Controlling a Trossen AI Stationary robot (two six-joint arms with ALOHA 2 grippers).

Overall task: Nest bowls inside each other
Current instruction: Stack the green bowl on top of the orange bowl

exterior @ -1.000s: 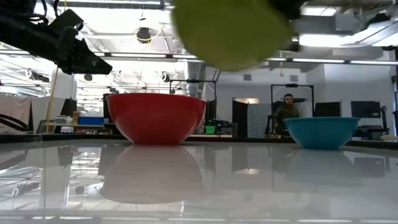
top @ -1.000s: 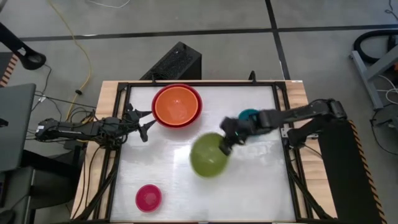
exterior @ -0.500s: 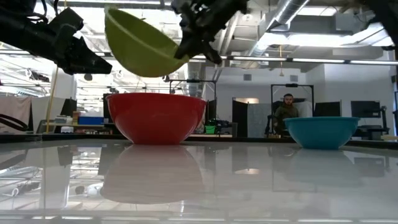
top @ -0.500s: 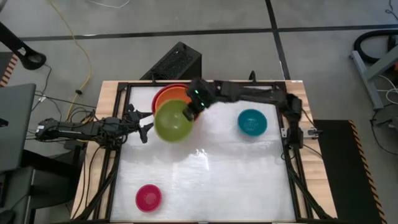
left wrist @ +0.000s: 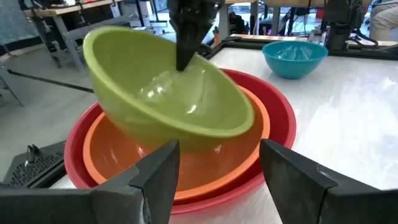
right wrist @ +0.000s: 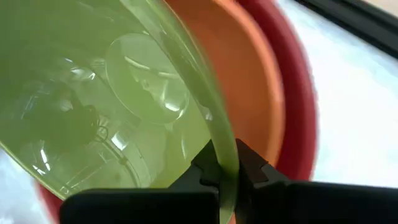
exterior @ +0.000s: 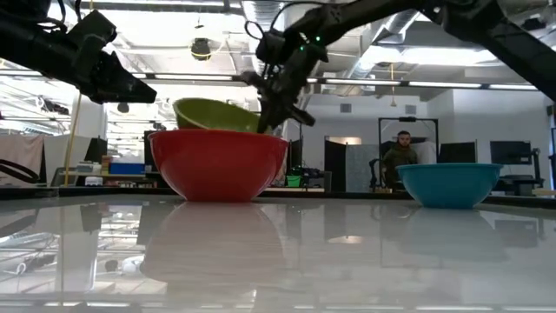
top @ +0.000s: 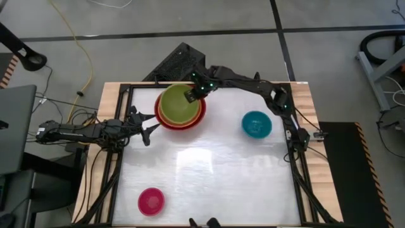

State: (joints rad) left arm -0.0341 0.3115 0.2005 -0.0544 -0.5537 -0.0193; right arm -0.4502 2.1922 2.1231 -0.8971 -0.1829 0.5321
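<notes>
The lime green bowl (top: pixel 176 105) hangs tilted over the orange bowl (left wrist: pixel 205 168), which sits nested in the red bowl (exterior: pixel 219 165) at the table's far left. My right gripper (top: pixel 190 95) is shut on the green bowl's rim. Its lower part dips below the red bowl's rim in the low view. My left gripper (top: pixel 150 126) stands open just left of the red bowl, touching nothing. The teal bowl (top: pixel 256 125) stands at the far right and the pink bowl (top: pixel 151 201) at the near left, each on its base. My right gripper pinches the green bowl's rim (right wrist: pixel 221 149) between its two fingers, one inside the bowl and one outside. The fingers (left wrist: pixel 186 43) slant down from the table's far right side. The bowl hangs tilted, its held side low, its bottom sunk into the orange bowl; whether they touch, I cannot tell.
A black frame (top: pixel 288 126) runs round the white table top. A broad bare stretch of table (top: pixel 215 177) lies between the bowls. In the room beyond the far edge a person (exterior: pixel 400 156) sits.
My right gripper has carried the green bowl from above the table's middle toward the far left, over the red and orange bowls, and gone down. The bowl, earlier high in the air, now dips tilted into the orange bowl. The gripper stays shut on the rim.
</notes>
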